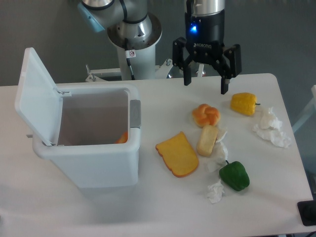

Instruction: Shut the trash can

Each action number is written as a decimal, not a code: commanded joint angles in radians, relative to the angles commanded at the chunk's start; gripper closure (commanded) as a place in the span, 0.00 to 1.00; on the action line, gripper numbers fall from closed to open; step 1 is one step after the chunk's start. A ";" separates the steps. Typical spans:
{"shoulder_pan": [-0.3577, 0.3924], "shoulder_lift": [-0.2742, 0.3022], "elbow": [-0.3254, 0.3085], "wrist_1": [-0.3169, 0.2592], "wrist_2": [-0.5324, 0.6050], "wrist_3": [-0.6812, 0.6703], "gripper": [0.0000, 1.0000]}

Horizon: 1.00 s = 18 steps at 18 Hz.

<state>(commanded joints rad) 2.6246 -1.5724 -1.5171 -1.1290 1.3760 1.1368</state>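
Observation:
The white trash can [94,158] stands on the left of the table. Its flat lid [35,96] is swung up and open on the left side, standing nearly upright. A grey latch tab [135,113] sits on the right rim. Something orange [122,138] shows inside the bin at the right wall. My gripper [206,85] hangs open and empty above the table's back edge, well to the right of the bin and touching nothing.
On the table right of the bin lie a slice of toy bread [177,154], a pale bread stick [207,140], an orange bun [206,115], a yellow pepper [244,103], a green pepper [235,176] and crumpled tissues [270,127]. The robot base [134,37] stands behind.

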 joint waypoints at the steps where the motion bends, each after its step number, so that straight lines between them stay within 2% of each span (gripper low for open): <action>1: 0.000 0.003 0.000 0.000 -0.014 -0.014 0.00; 4: -0.003 0.011 0.000 -0.002 -0.064 -0.084 0.00; 9: -0.084 0.012 0.006 -0.002 -0.069 -0.235 0.00; 13: -0.133 0.018 0.005 -0.008 -0.071 -0.252 0.00; 18: -0.178 0.021 0.011 -0.005 -0.071 -0.408 0.00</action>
<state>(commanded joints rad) 2.4468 -1.5509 -1.5064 -1.1336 1.3054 0.7288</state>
